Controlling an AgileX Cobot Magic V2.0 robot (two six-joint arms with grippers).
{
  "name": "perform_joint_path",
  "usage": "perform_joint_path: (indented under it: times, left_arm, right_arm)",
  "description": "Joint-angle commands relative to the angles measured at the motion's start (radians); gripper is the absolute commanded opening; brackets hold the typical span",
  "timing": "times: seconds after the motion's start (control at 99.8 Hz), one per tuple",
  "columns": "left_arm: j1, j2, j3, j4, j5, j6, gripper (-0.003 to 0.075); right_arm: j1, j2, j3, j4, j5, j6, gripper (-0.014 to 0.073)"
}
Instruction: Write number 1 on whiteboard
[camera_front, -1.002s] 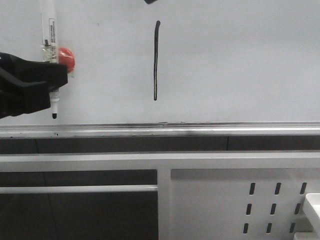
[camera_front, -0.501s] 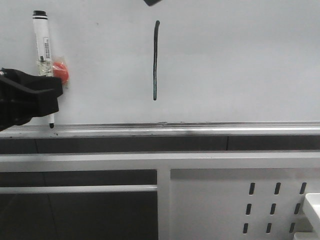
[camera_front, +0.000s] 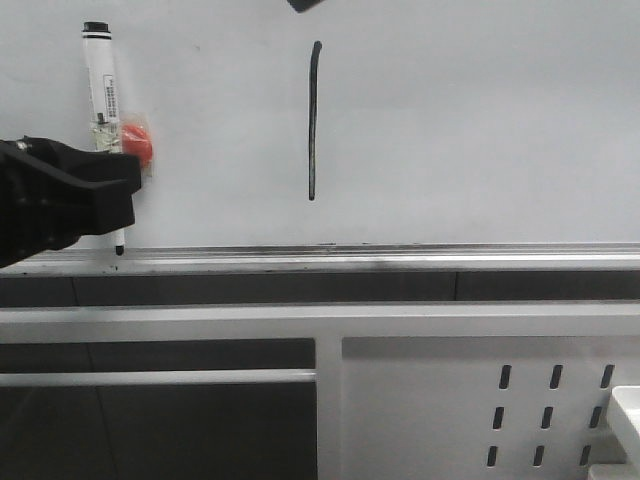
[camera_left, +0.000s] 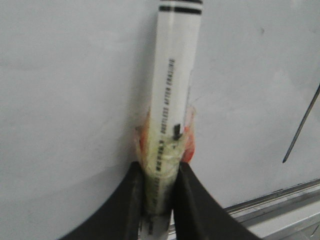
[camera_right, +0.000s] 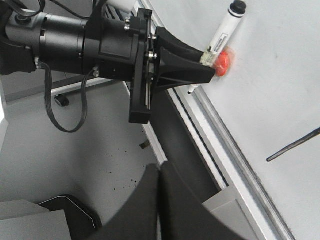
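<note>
The number 1 (camera_front: 314, 120) is a thin dark upright stroke on the pale whiteboard (camera_front: 480, 120); it also shows as the stroke (camera_left: 301, 125) and the stroke (camera_right: 295, 145). My left gripper (camera_front: 112, 195) is shut on a white marker pen (camera_front: 103, 90) with a red taped blob (camera_front: 137, 145), left of the stroke. The pen stands upright, its dark tip down at the silver tray rail (camera_front: 400, 258). In the left wrist view the black fingers (camera_left: 131, 200) clamp the pen (camera_left: 175, 75). My right gripper (camera_right: 159, 175) is shut and empty, away from the board.
A white perforated panel (camera_front: 480, 400) and white frame bars sit below the rail. A dark object (camera_front: 305, 4) pokes in at the board's upper edge. The left arm's black body and cables (camera_right: 100, 45) hang over grey floor. A white corner (camera_front: 625, 410) shows at lower right.
The left gripper dropped with the pen, bringing the tip down to the rail, then shifted slightly right. The stroke is unchanged.
</note>
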Motion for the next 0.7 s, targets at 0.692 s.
perform_joint_path:
  times: [0.692]
  left_arm:
    - [0.002, -0.223, 0.136, 0.054, -0.229, -0.004, 0.0308]
  right_arm:
    - [-0.007, -0.138, 0.069, 0.004, -0.2, -0.001, -0.0057]
